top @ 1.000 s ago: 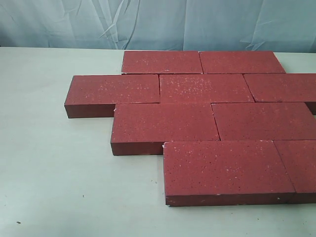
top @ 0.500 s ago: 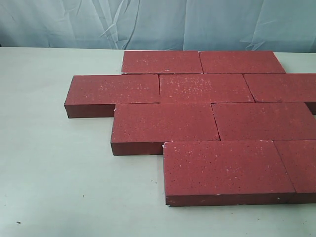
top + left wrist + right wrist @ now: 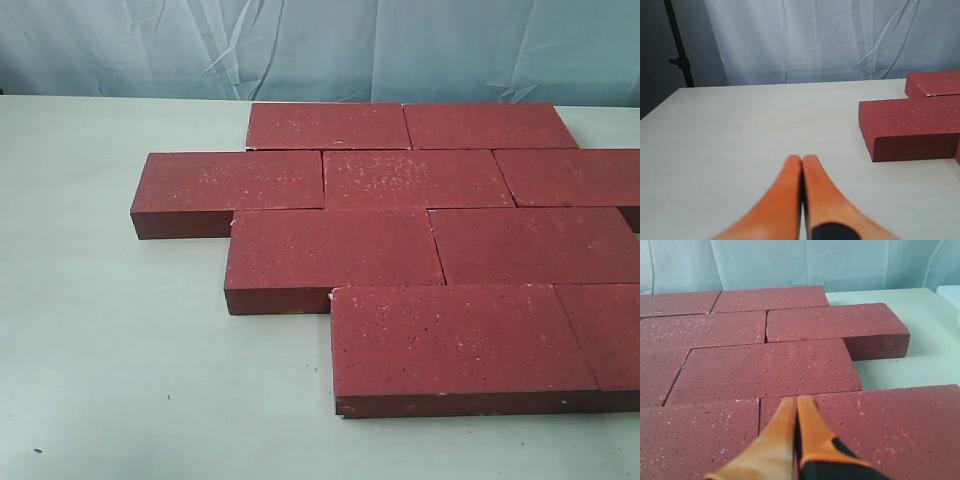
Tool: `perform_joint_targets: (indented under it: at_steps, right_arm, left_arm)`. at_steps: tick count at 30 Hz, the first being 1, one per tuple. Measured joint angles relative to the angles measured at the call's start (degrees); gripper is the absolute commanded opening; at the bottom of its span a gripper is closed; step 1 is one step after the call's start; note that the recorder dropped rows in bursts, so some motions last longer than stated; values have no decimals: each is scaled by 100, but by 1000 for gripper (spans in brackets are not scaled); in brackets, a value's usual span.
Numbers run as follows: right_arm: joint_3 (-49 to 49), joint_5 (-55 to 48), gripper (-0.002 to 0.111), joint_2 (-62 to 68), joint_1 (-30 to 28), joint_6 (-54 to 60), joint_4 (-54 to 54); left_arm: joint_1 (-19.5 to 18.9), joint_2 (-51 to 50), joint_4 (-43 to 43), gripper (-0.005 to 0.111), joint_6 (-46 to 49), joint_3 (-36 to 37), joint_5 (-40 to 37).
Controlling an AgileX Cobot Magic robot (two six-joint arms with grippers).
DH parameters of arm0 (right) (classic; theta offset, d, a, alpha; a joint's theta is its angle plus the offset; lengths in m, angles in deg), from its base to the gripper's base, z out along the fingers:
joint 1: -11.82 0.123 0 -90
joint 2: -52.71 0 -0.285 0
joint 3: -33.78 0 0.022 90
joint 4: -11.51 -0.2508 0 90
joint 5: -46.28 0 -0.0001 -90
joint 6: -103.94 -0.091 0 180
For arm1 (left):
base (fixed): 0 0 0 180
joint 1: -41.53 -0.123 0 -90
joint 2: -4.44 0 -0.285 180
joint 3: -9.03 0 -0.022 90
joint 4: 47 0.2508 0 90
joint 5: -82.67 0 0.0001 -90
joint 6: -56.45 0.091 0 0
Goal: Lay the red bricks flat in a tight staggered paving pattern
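Left gripper [image 3: 802, 160]: fingers pressed together, holding nothing, over bare table [image 3: 120, 350]; nearest brick ahead of the tips, well apart.
Right gripper [image 3: 797, 402]: fingers pressed together, holding nothing, above the paving.
Bricks [image 3: 420, 240]: flat, four offset rows, edges touching; they lie beneath and ahead of the right tips.

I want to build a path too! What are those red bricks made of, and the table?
The red bricks look like concrete or fired clay, matte and gritty: white speckles, tiny pits, no shine. The table looks like smooth pale board, maybe painted; I can't tell.
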Motion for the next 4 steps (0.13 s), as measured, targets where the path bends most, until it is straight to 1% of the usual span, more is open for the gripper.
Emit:
perform_joint_targets:
  at_steps: [4]
  right_arm:
    - [0, 0, -1, 0, 0, 0, 0]
  left_arm:
    - [0, 0, -5, 0, 0, 0, 0]
